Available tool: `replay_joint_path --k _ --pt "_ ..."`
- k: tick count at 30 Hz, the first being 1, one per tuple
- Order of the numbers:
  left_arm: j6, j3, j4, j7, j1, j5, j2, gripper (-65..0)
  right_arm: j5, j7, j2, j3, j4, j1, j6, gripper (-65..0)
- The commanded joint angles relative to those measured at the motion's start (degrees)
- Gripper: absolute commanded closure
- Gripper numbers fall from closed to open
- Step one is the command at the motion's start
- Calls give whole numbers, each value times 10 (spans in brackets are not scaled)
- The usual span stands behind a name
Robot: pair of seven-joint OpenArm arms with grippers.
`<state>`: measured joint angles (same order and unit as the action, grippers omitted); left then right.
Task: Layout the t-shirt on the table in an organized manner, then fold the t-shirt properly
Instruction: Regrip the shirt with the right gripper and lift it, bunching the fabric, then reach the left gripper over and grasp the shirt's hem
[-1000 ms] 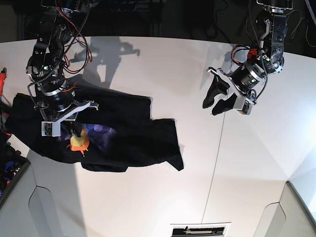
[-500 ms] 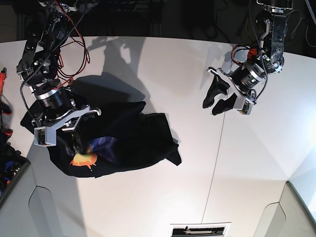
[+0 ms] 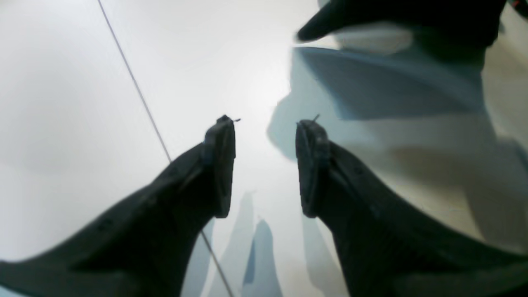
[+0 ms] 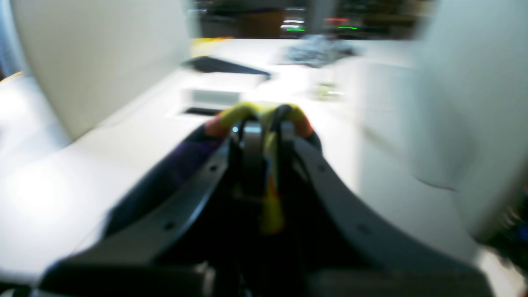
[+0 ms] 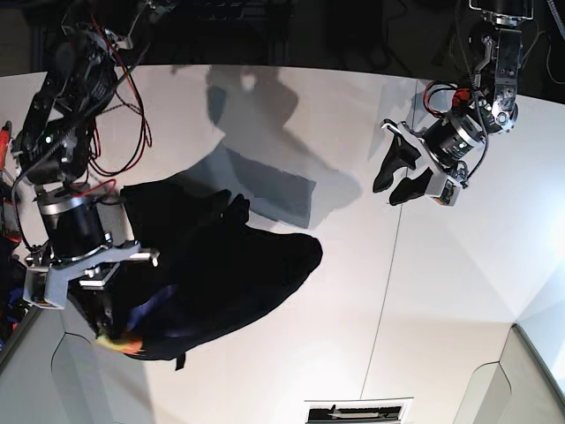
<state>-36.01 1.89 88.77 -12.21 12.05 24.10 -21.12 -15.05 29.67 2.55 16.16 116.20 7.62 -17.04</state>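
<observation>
The black t-shirt point(image 5: 238, 265) hangs in a bunched heap, stretched from the table's left middle toward its front left corner. A bit of its orange print point(image 5: 124, 343) shows at the low end. My right gripper point(image 5: 108, 320) is shut on that end. In the blurred right wrist view the right gripper point(image 4: 264, 123) pinches the yellow-orange printed cloth point(image 4: 270, 206). My left gripper point(image 5: 402, 172) hovers open over the white table point(image 5: 441, 291) at the far right, well away from the shirt. Nothing lies between the left gripper's point(image 3: 266, 123) fingers.
A dark seam point(image 5: 388, 283) runs front to back across the tabletop under the left gripper. The shirt's grey shadow point(image 5: 274, 190) falls on the table behind it. A slot-like vent point(image 5: 357, 412) sits at the front edge. Red cables point(image 5: 124, 124) loop off the right arm.
The right arm has pulled the t-shirt toward the front left and raised it, so the cloth is more bunched and the print is mostly hidden. The left gripper barely moved.
</observation>
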Motion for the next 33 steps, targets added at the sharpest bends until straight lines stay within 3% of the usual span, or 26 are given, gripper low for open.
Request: replay_joint_path --k 1,4,5,11,22,27,33 --pt "-2 3 10 12 -5 10 -8 -275 13 -16 3 1 -19 23 15 -53" --pt "-2 3 11 12 -5 10 -9 -275 46 -16 3 0 -132 58 34 -407" --pt "-2 3 11 12 -5 10 -9 -275 51 -16 3 0 -171 66 34 -461" --pt "-2 3 11 17 -7 9 -9 -275 46 -5 5 1 -250 54 33 -451" --pt "-2 3 10 17 -13 10 -9 -275 32 3 4 36 -125 11 43 -451" --pt "-2 3 10 21 -16 10 -9 -275 0 75 5 79 -94 10 32 -451" --pt "38 3 10 21 -27 10 -9 -275 -2 61 7 95 -106 -58 22 -451"
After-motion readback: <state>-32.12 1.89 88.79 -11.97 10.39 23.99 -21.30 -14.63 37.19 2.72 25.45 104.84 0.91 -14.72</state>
